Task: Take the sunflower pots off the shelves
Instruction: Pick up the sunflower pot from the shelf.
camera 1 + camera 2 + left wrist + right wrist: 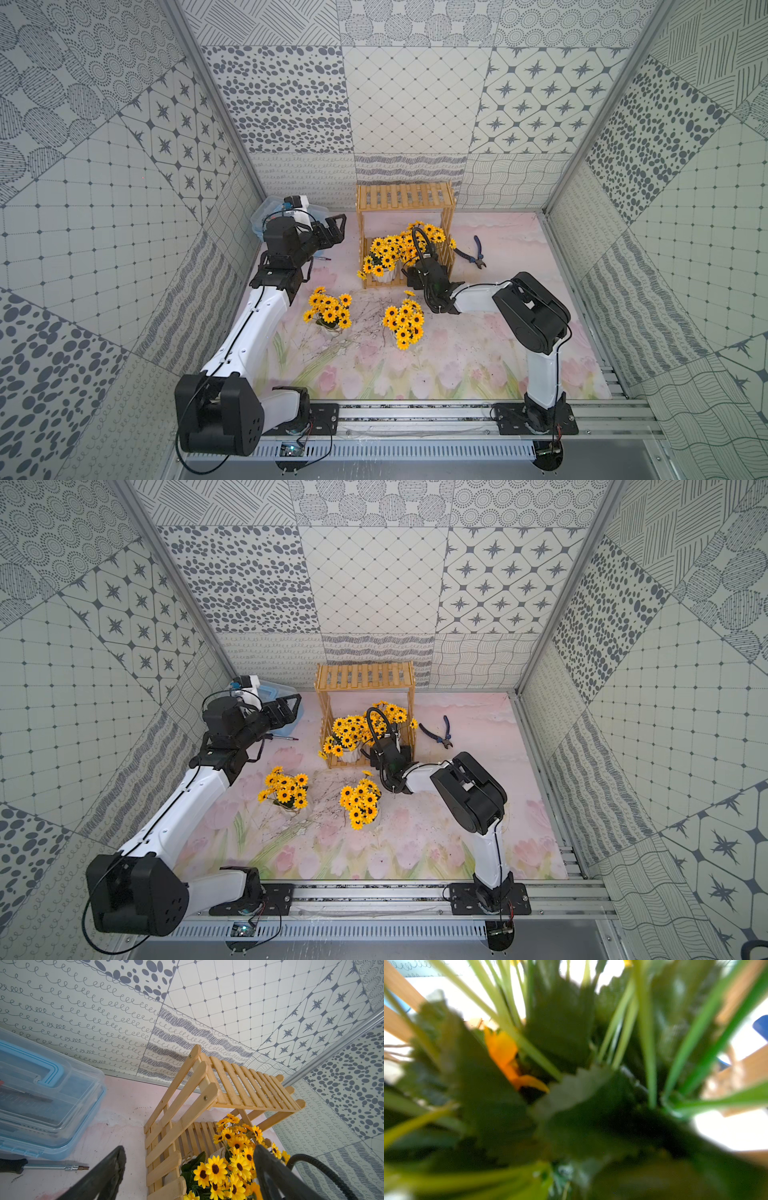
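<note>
At the back centre of the floral mat, wooden shelves stand close to the rear wall. 2 of the sunflower pots sit on the lower tier. The toolbox-side pot shows its white ribbed base at the front edge. The pliers-side pot has blooms spilling past the end posts.

The other 2 stand on the mat in front of the shelves, clear of the frame & apart from each other: L-side mat pot & R-side mat pot.

R gripper is pushed into the lower tier at the pliers-side pot, its fingers buried under blooms in both top views. R wrist view gives only blurred leaves, stems & a yellow petal up close, w/ wood at the edges. Can't tell how wide its jaws stand or whether they touch the pot.

L gripper hangs above the mat btwn the clear blue toolbox & the shelves, jaws spread wide, holding nothing. In L wrist view its fingers frame the shelves' end & the toolbox-side blooms.

A screwdriver lies on the mat just beside the toolbox. Blue-handled pliers lie on the mat near the shelves' other end.
</note>
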